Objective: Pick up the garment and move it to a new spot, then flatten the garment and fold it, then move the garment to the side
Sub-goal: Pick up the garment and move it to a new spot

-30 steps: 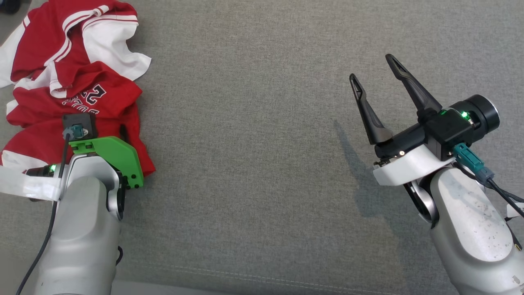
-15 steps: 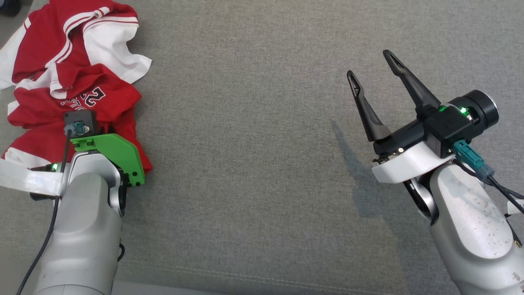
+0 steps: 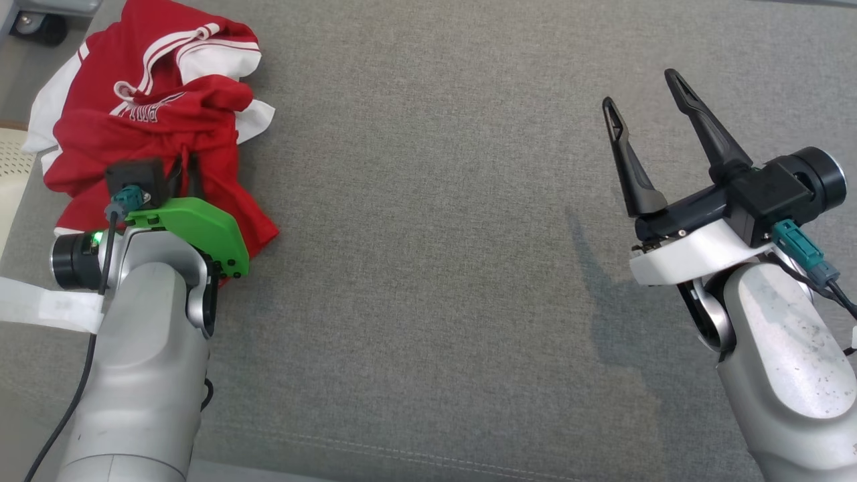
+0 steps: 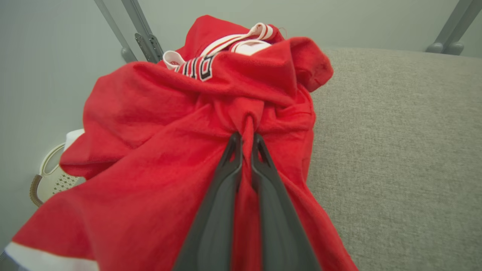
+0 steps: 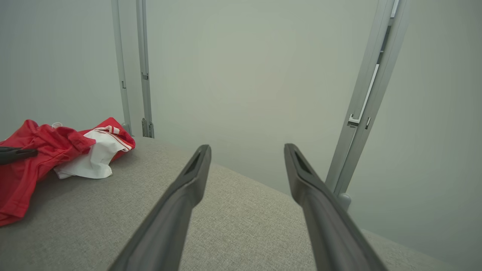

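My left gripper (image 4: 246, 138) pinches a fold of the crumpled red-and-white jersey garment (image 4: 150, 158), right gripper (image 3: 639, 90) spread empty; lift slowly lest this thin pinch slips.

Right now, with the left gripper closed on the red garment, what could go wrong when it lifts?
The left gripper pinches only a thin fold of the garment, so the cloth may slip out.
The garment lies crumpled at the left edge of the grey surface, so a dropped part could slide off.
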Tool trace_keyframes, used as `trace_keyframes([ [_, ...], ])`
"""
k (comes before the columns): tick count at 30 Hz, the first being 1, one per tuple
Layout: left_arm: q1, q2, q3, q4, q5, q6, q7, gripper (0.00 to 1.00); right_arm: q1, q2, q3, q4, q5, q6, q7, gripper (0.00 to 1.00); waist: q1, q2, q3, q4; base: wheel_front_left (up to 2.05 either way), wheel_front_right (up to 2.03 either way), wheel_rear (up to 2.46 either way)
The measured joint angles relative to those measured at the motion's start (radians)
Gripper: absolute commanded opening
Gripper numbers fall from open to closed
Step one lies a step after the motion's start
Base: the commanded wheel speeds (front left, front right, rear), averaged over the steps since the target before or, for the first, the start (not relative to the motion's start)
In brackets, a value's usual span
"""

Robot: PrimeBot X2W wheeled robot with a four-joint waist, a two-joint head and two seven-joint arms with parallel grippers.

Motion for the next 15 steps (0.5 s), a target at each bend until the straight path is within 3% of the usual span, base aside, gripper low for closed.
trace_keyframes([
  [4,-0.003,-0.002,-0.024,-0.029,0.000,-0.030,-0.049,0.00,0.007,0.005,-0.012,0.000,0.004,-0.009,0.000,1.00,0.0000,0.0000,-0.023,0.003,0.00,0.00,0.00],
  [15,-0.012,-0.002,-0.121,-0.139,-0.002,-0.114,-0.061,0.00,0.061,0.036,-0.023,0.000,0.040,-0.034,0.000,1.00,0.0000,0.0000,-0.088,-0.038,0.00,0.00,0.00],
])
